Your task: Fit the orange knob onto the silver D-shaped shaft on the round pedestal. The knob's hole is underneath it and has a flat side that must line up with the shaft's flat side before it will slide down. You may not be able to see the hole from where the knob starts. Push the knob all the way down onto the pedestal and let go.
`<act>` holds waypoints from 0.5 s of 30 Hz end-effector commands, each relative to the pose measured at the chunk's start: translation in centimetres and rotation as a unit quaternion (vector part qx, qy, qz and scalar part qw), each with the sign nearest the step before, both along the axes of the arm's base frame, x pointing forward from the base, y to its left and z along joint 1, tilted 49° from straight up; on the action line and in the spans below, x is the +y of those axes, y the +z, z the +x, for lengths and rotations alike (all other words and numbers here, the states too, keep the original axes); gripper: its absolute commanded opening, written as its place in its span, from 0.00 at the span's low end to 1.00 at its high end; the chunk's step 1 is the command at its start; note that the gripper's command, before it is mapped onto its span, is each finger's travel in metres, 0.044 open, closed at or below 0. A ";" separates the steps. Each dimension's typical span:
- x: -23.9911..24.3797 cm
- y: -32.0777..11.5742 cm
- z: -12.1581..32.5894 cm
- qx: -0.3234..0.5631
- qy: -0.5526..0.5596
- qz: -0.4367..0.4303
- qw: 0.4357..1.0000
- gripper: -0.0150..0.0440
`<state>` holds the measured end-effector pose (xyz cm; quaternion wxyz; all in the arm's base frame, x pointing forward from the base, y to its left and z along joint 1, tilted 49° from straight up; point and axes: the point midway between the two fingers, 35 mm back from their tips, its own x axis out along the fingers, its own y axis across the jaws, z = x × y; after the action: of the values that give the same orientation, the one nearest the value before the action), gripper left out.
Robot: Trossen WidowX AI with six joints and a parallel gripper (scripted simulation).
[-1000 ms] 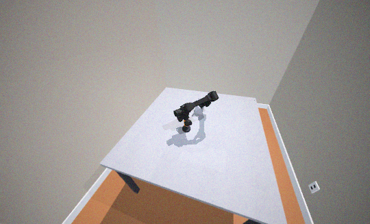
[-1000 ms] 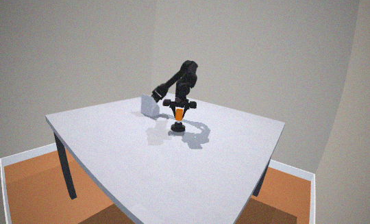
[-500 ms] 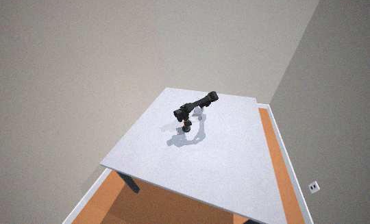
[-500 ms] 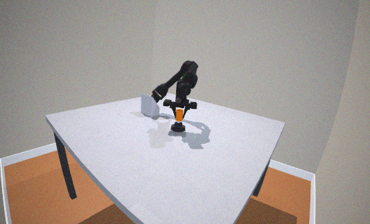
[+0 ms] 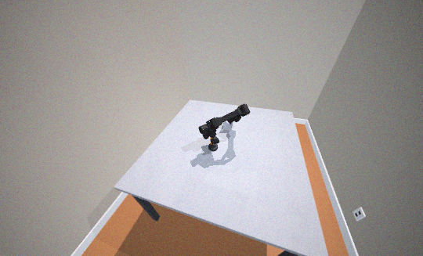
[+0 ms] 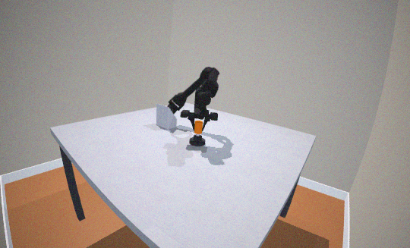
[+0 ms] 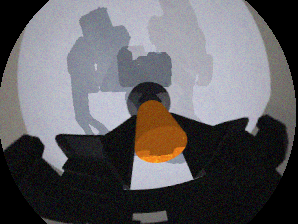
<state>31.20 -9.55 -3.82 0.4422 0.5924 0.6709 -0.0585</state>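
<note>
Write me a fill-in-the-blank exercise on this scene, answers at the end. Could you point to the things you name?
1. The end effector (image 6: pixel 198 124) (image 7: pixel 152 116) is closed on the ____ knob.
2. In the exterior view, the knob is ____ the round pedestal (image 5: pixel 213 147) (image 6: pixel 197 142) (image 7: pixel 134 102), not pushed down onto it.
3. The pedestal's base is ____ in color.
4. The pedestal stands on top of the ____.

Missing words: orange; above; black; table (image 5: pixel 251 187) (image 6: pixel 182 189).

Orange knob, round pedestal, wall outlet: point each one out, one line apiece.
Orange knob (image 6: pixel 198 127) (image 7: pixel 159 135): exterior, its side; wrist, its upper part.
Round pedestal (image 6: pixel 197 142) (image 7: pixel 134 102): exterior, its base; wrist, its rim.
Wall outlet (image 5: pixel 359 214): top view, its face.
</note>
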 end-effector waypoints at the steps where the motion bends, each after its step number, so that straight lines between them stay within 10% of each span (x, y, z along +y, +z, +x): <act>1: -0.1 0.1 -0.2 0.001 0.000 0.001 1.000 0.25; 15: -0.3 0.1 0.2 0.079 -0.069 0.010 0.994 0.25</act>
<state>31.14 -9.68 -3.76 0.3820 0.6320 0.6635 -0.1203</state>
